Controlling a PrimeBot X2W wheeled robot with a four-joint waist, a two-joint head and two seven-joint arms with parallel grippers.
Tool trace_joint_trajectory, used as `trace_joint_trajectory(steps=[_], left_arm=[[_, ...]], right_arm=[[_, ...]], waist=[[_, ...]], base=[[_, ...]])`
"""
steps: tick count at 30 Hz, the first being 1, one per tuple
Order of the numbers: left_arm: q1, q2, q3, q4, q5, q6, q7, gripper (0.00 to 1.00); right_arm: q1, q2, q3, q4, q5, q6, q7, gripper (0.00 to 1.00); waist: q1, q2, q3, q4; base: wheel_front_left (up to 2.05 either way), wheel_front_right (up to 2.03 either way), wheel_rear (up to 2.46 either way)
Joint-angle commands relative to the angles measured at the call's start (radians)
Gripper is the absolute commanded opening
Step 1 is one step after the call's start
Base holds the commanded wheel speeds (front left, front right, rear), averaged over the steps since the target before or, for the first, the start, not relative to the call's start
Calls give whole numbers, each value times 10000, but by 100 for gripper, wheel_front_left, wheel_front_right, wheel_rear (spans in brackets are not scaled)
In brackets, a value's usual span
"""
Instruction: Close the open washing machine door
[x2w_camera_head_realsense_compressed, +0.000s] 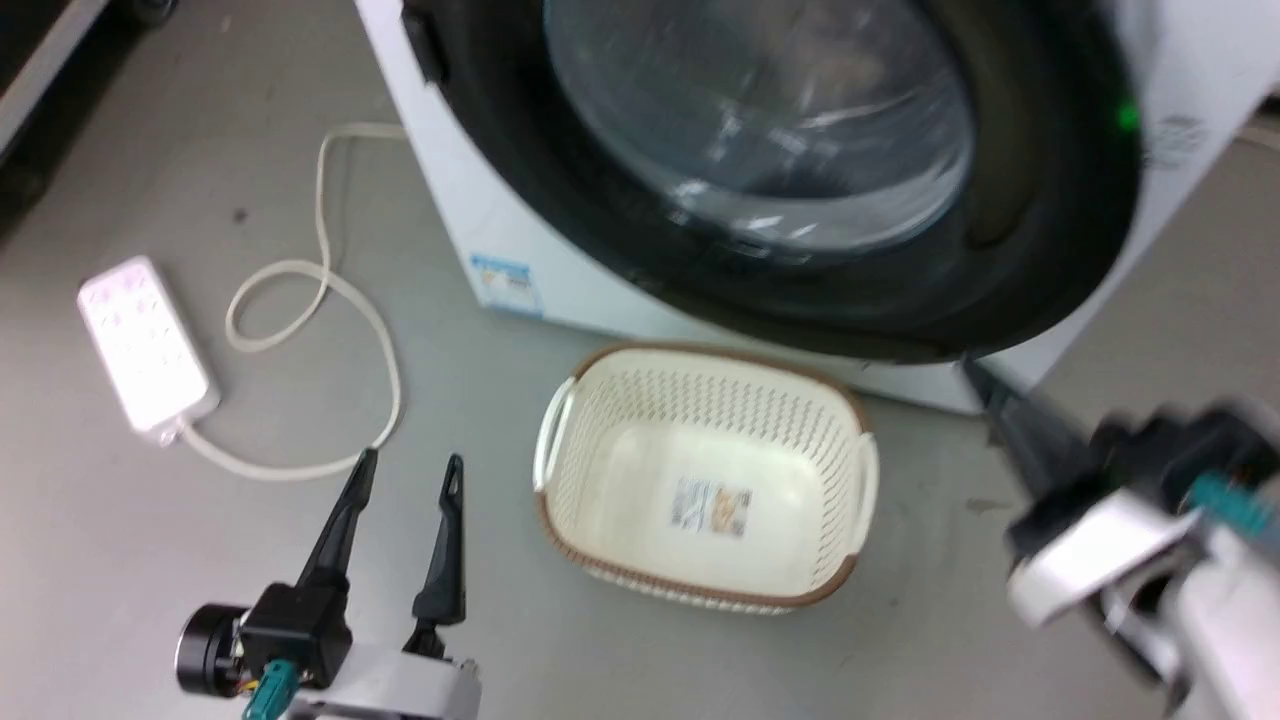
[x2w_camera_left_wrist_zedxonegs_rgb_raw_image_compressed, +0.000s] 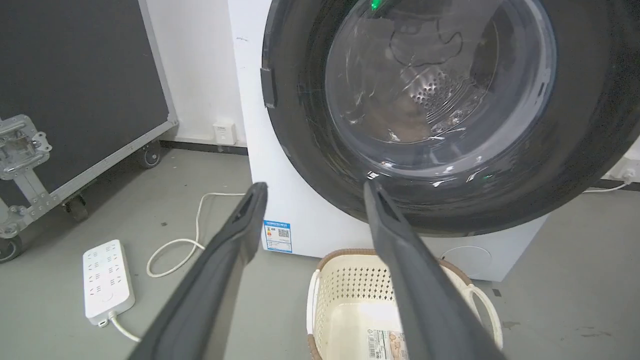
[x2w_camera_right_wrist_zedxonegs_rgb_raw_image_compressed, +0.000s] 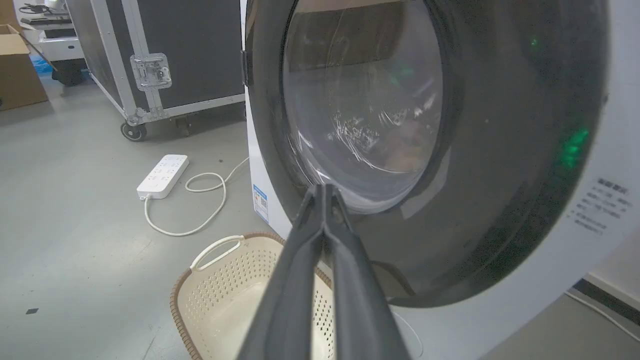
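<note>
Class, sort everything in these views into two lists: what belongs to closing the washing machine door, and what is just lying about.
Belongs to the job:
washing machine door
white machine
right gripper, shut
left gripper, open

Just lying about:
laundry basket
power strip
cord
wheeled black case

left gripper (x2w_camera_head_realsense_compressed: 411, 458): jaws spread wide, empty; right gripper (x2w_camera_right_wrist_zedxonegs_rgb_raw_image_compressed: 325, 190): jaws pressed together, empty

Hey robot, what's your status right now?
Left pincer open. Right pincer shut, tip near washing machine door rim. Door looks slightly ajar. Laundry basket sits below it.
</note>
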Motion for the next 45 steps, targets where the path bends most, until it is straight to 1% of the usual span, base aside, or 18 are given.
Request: trace_joint_trajectory(steps=[1, 5, 6, 10, 13, 14, 19, 22, 25, 30, 31, 32, 36, 39, 40, 45], left_arm=[[-196, -72, 15, -13, 65, -61, -43, 100], [-473, -211, -1, 34, 108, -148, -43, 100], [-650, -290, -26, 45, 115, -187, -43, 100], [-837, -359, -85, 55, 109, -200, -43, 100], [-939, -388, -123, 27, 99, -174, -43, 100], [-1008, -405, -147, -8, 78, -142, -43, 100], [-1111, -418, -159, 31, 45, -124, -43, 100], [-1186, -421, -181, 76, -6, -114, -43, 100], [-1223, -422, -219, 106, -45, -82, -43, 100], [-1200, -423, -155, 221, -53, -120, -43, 100], [-1103, -423, -108, 291, -42, -153, -43, 100], [-1052, -423, -87, 315, -39, -167, -43, 100], [-834, -424, 72, 479, -29, -266, -43, 100], [-599, -424, 190, 600, -32, -348, -43, 100], [-329, -424, 354, 709, -52, -414, -43, 100], [101, -424, 636, 974, -60, -554, -43, 100]], right_arm=[[-495, -314, 123, 59, 240, 8, 122, 0], [-1907, -1174, 436, 512, 1130, 8, 477, 0], [-2830, -1620, 424, 1149, 1679, 8, 704, 0], [-3837, -1809, 64, 2222, 2143, 8, 950, 0], [-4446, -1819, -215, 2928, 2289, 8, 1094, 0], [-5018, -1751, -574, 3648, 2373, 8, 1244, 0], [-5888, -1472, -1335, 4823, 2166, 8, 1396, 0], [-6318, -1291, -1612, 5297, 1853, 8, 1359, 0], [-6547, -1040, -1824, 5671, 1801, 8, 1309, 0], [-6403, -761, -1808, 5996, 1631, 8, 982, 0], [-5938, -541, -1665, 5926, 1551, 8, 511, 82], [-5723, -430, -1693, 5918, 1593, 8, 364, 100], [-4536, -58, -1766, 5651, 1523, 8, -278, 100], [-3401, 303, -2053, 5105, 1198, 8, -656, 100], [-2226, 762, -2293, 4282, 697, 8, -834, 100], [-329, 1814, -3208, 2743, -133, 8, -928, 100]], waist=[[-3, 0, 576, 439], [-3, 0, 1011, 719], [-3, 0, 1256, 890], [-3, 0, 1475, 1062], [-3, 0, 1610, 1147], [-3, 0, 1727, 1181], [-3, 0, 1842, 1167], [-3, 0, 1847, 1142], [-3, 0, 1784, 1084], [-3, 0, 1384, 909], [-3, 0, 952, 725], [-3, 0, 785, 657], [-3, 0, -15, 330], [-3, 0, -612, 30], [-3, 0, -1089, -310], [-3, 0, -1686, -803]], base=[[0, 0, 0], [0, 0, 0], [0, 0, 0], [0, 0, 0], [0, 0, 0], [0, 0, 0], [0, 0, 0], [0, 0, 0], [0, 0, 0], [0, 0, 0], [0, 0, 0], [0, 0, 0], [0, 0, 0], [0, 0, 0], [0, 0, 0], [0, 0, 0]])
